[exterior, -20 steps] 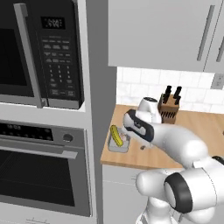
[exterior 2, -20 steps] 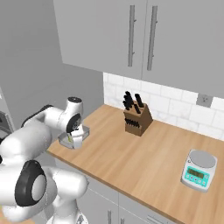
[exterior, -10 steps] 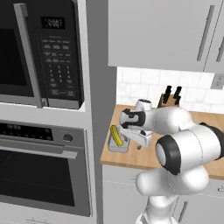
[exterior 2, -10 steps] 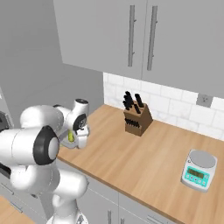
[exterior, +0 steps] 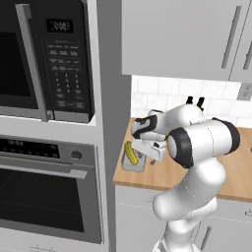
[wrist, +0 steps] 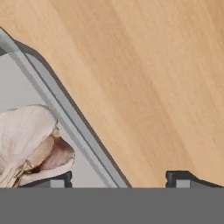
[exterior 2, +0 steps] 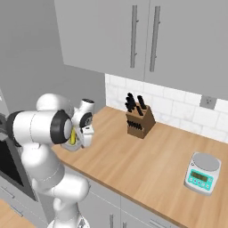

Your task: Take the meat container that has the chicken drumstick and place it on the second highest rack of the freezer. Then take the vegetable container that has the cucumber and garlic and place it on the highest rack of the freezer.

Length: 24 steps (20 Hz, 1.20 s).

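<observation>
- Fingers (wrist: 118, 178) of the white arm's hand stand apart, one dark tip inside the small rectangular grey metal tray (wrist: 65, 113) beside the whitish-pink lumpy garlic bulb (wrist: 30, 144), the other over the bare wooden bench (wrist: 144, 78); the tray wall runs between them, not yet clamped
- Tray position: at the left end of the bench (exterior: 236, 172), just beside the tall grey oven column, with the stubby yellow-green cucumber (exterior: 131, 153) lying in it
- Progress, judged: the step in hand is grasping the tray wall; lifting it and setting it on the highest freezer rack remain
- Whether the first half of the task is done cannot be told from these views
- Hidden: the arm's bulk covers most of the tray in the right base view, where a sliver of the cucumber (exterior 2: 72, 137) shows; the hand view cuts the garlic off at its left edge
</observation>
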Tool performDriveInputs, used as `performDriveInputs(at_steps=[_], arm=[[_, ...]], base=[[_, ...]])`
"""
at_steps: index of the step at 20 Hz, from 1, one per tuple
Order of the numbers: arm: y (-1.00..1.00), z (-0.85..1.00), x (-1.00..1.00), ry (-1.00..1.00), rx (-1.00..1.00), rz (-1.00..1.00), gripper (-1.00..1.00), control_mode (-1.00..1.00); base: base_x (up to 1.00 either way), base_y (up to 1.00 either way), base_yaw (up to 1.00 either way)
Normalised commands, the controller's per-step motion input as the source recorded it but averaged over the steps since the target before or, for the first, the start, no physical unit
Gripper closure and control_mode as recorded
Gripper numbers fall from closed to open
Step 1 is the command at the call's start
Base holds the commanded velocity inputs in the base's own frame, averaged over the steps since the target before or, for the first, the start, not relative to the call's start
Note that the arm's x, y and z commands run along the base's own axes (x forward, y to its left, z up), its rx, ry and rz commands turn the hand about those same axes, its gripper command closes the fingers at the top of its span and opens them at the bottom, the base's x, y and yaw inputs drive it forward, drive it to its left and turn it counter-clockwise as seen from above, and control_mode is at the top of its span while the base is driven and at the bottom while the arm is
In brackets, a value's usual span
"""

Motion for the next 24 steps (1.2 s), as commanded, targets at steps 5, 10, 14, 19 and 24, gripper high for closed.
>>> performDriveInputs(at_steps=[5, 10, 14, 19, 24], arm=[[0.05, -0.49, -0.01, 0.07, 0.00, 0.00, 1.00, -1.00], [-0.03, -0.30, -0.02, 0.02, 0.00, 0.00, 1.00, -1.00], [-0.31, 0.07, -0.59, -0.22, 0.06, 0.00, 1.00, -1.00], [-0.04, 0.04, -0.41, -0.29, 0.01, -0.02, 1.00, -1.00], [-0.03, 0.01, -0.42, -0.35, 0.00, 0.00, 1.00, -1.00]], base=[[0.00, 0.00, 0.00], [0.00, 0.00, 0.00], [0.00, 0.00, 0.00], [0.00, 0.00, 0.00], [0.00, 0.00, 0.00]])
